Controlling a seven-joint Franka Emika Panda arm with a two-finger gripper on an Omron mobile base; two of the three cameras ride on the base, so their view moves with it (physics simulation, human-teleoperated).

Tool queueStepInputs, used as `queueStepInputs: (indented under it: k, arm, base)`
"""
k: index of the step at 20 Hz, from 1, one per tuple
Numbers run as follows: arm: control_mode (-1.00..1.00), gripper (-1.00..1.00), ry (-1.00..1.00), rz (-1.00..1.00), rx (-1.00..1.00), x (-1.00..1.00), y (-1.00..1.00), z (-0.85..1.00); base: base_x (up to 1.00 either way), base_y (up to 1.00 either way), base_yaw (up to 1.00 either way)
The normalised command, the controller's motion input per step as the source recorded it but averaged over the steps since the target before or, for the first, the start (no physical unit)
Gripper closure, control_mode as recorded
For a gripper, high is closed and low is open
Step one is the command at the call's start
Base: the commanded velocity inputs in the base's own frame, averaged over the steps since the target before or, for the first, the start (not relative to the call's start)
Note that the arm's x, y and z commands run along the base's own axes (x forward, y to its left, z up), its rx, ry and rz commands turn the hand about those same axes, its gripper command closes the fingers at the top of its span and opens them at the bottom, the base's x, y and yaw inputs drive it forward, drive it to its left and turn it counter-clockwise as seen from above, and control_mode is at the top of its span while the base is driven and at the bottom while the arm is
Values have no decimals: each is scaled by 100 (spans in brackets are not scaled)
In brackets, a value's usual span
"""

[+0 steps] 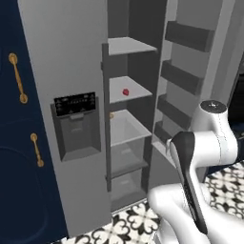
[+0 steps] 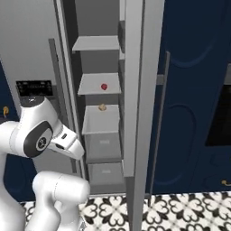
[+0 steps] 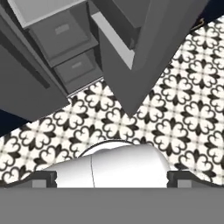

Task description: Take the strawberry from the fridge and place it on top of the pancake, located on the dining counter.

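The fridge point(image 1: 71, 71) is seen with its right door swung open, and the strawberry point(image 1: 126, 92) is sat on the second shelf point(image 2: 92, 85) inside, untouched. A small tan lump point(image 2: 102, 107) is parked one shelf lower. The claw point(image 3: 112, 180) is spread wide, nothing grasped, pointed at the patterned floor point(image 3: 183, 113).

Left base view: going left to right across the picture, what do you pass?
Navy cabinet with gold handles → closed fridge door with the black dispenser panel → small tan-orange lump at the shelf's edge → strawberry on its grey shelf → open fridge door with its bins → the robot's white arm.
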Motion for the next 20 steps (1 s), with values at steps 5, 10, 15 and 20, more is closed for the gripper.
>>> queueStepInputs:
  k: [5, 10, 15, 20]
  arm:
    - [100, -100, 0, 0, 0, 0, 0, 0]
    - [100, -100, 0, 0, 0, 0, 0, 0]
    - [100, -100, 0, 0, 0, 0, 0, 0]
    - [100, -100, 0, 0, 0, 0, 0, 0]
  base:
    - [37, 14, -5]
    - [68, 5, 1]
    - [76, -8, 21]
    - [50, -14, 28]
